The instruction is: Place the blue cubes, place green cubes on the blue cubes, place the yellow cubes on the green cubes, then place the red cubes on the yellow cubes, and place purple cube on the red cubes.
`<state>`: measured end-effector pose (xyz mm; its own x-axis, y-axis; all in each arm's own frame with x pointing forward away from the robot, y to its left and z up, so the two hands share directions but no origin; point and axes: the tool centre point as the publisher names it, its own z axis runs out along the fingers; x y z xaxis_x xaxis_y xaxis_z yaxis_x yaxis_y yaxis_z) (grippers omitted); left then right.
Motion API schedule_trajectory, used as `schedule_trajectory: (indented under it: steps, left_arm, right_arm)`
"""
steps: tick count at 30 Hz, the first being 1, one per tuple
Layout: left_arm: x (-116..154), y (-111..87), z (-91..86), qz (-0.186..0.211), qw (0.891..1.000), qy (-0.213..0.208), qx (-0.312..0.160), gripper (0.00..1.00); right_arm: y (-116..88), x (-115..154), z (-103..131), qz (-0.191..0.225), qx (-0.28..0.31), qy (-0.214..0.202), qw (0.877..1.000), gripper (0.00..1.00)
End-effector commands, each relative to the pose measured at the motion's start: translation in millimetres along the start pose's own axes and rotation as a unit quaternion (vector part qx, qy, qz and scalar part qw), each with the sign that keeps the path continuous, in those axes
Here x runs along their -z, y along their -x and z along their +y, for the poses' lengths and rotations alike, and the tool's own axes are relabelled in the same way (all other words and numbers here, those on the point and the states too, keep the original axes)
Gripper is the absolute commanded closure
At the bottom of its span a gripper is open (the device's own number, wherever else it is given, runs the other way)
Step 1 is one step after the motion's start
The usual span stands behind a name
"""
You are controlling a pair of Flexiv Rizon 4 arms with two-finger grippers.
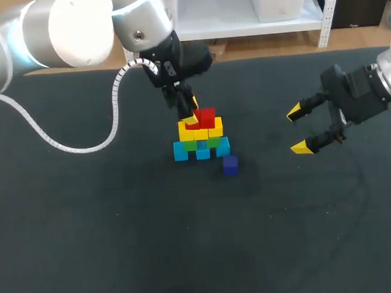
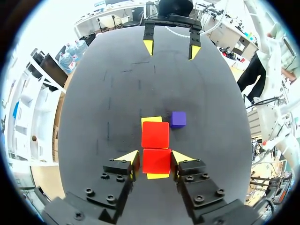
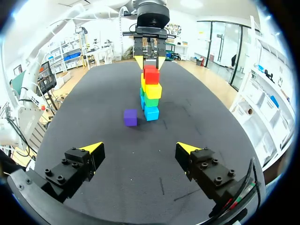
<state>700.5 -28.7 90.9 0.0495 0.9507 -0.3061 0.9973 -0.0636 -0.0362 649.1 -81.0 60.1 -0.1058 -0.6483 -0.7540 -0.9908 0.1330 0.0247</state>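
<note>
The stack stands in the middle of the dark desk (image 1: 122, 244). At the bottom is a row of light blue cubes (image 1: 181, 151), with green cubes (image 1: 212, 143) on them and yellow cubes (image 1: 215, 126) on those. At the top, my left gripper (image 2: 156, 157) is closed on a small red cube (image 2: 156, 165). A yellow-tipped finger is against each side of it, and the cube rests on a yellow one whose edge peeks out beneath. A second red cube (image 2: 155, 134) sits right ahead of it on the same yellow layer, and the two touch or nearly touch. The left arm comes in over the far side of the stack and points steeply down at it.

A small purple cube (image 1: 230, 164) lies alone on the desk, just beside the blue row at the end nearer my right arm.

My right gripper (image 1: 298, 129) hangs open, fingers spread wide with nothing between them, well apart from the stack. From its wrist view, the stack and the purple cube lie straight ahead.
</note>
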Motion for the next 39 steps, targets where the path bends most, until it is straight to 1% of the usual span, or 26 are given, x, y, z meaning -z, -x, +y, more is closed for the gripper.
schedule_trajectory:
  steps: [1, 5, 6, 7, 9, 10, 14, 20, 24, 25, 30, 31, 32, 35, 37, 39]
  left_arm:
    - [0.0, 1.1, 2.5, 0.002, 1.000, -0.002, 0.001, 0.58]
    - [0.0, 1.6, 2.3, 0.002, 1.000, -0.003, 0.000, 0.55]
    - [0.1, 1.8, 1.8, 0.002, 1.000, -0.004, 0.000, 0.52]
    - [0.5, 1.9, 1.4, 0.003, 1.000, -0.004, 0.001, 0.41]
    - [3.2, 2.1, 0.3, 0.001, 1.000, -0.001, -0.004, 0.02]
    - [4.3, 2.2, -0.1, 0.002, 1.000, -0.001, -0.005, 0.00]
    - [14.9, 0.9, -3.9, -0.003, 1.000, 0.005, -0.016, 0.00]
    - [38.7, -4.7, -14.0, -0.023, 0.999, 0.033, -0.035, 0.00]
    - [53.7, -14.1, -21.9, -0.060, 0.996, 0.057, -0.042, 0.00]
    - [58.4, -18.2, -24.4, -0.079, 0.994, 0.066, -0.041, 0.00]
    - [73.2, -40.2, -34.5, -0.112, 0.989, 0.093, -0.032, 0.00]
    - [75.6, -44.9, -37.0, -0.115, 0.988, 0.098, -0.030, 0.00]
    - [77.1, -48.7, -39.6, -0.103, 0.989, 0.096, -0.033, 0.00]
    - [81.4, -59.4, -47.1, -0.113, 0.988, 0.099, -0.027, 0.00]
    - [84.0, -68.5, -54.0, -0.109, 0.989, 0.099, -0.030, 0.00]
    - [86.2, -78.1, -59.1, -0.110, 0.989, 0.097, -0.024, 0.00]
  right_arm:
    - [-0.5, -0.8, -0.7, -0.001, 0.001, 0.000, 1.000, 0.00]
    - [-0.5, -0.8, -0.7, -0.001, 0.001, 0.000, 1.000, 0.00]
    - [-0.5, -0.8, -0.7, -0.001, 0.001, 0.000, 1.000, 0.00]
    - [-0.5, -0.8, -0.7, -0.001, 0.001, 0.000, 1.000, 0.00]
    - [-0.5, -0.8, -0.7, -0.001, 0.001, 0.000, 1.000, 0.00]
    - [-0.5, -0.8, -0.7, -0.001, 0.001, 0.000, 1.000, 0.00]
    - [-0.5, -0.8, -0.7, -0.001, 0.001, 0.000, 1.000, 0.00]
    - [-0.5, -0.8, -0.7, -0.001, 0.001, 0.000, 1.000, 0.00]
    - [-0.5, -0.8, -0.7, -0.001, 0.001, 0.000, 1.000, 0.00]
    - [-0.5, -0.8, -0.7, -0.001, 0.001, 0.000, 1.000, 0.00]
    - [-0.5, -0.8, -0.7, -0.001, 0.001, 0.000, 1.000, 0.00]
    - [-0.5, -0.8, -0.7, -0.001, 0.001, 0.000, 1.000, 0.00]
    - [-0.5, -0.8, -0.7, -0.001, 0.001, 0.000, 1.000, 0.00]
    - [-0.5, -0.8, -0.7, -0.001, 0.001, 0.000, 1.000, 0.00]
    - [-0.5, -0.8, -0.7, -0.001, 0.001, 0.000, 1.000, 0.00]
    - [-0.5, -0.8, -0.7, -0.001, 0.001, 0.000, 1.000, 0.00]
